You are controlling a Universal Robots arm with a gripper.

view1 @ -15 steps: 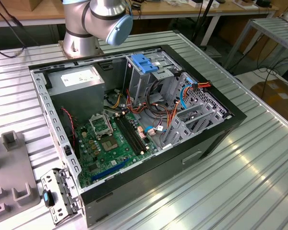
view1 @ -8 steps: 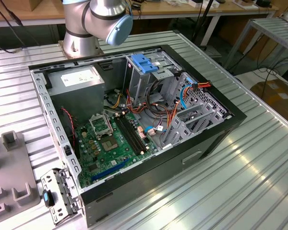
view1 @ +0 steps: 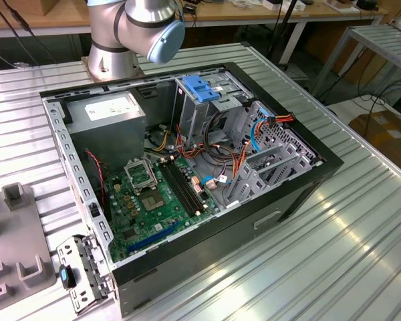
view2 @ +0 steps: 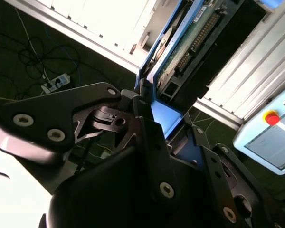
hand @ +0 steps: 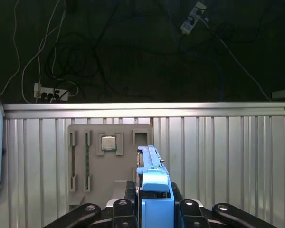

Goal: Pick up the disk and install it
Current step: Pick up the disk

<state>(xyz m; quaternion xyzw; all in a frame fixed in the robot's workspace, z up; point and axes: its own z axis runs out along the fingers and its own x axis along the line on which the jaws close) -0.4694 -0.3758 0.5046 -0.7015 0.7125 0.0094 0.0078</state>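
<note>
The robot's black gripper (hand: pixel 154 202) was closed on the disk (hand: pixel 152 166), its fingers (hand: pixel 131 195) pressed against either side of the blue carrier frame so that the drive stood edge-on between them and reached out past the fingertips. In the second wrist view the gripper (view2: pixel 161 121) clasped the same disk (view2: pixel 192 40) from the other side, the drive's green circuit board (view2: pixel 202 28) and connector row facing the camera.

Beyond the fingertips lay a ribbed metal table (hand: pixel 228 161) carrying a grey holder plate (hand: pixel 80 185) with a square processor chip (hand: pixel 109 143) seated in one of its recesses. Past the table's far edge, cables and a white power strip (hand: pixel 50 92) lay on a dark floor. A pale pendant with a red button (view2: pixel 271 118) lay off to one side of the gripper.

In the exterior view the arm (view1: pixel 137 27) rose behind an open computer case (view1: pixel 307 180), its motherboard (view1: pixel 154 194) exposed and a drive cage (view1: pixel 202 100) with a blue cap standing upright inside.
</note>
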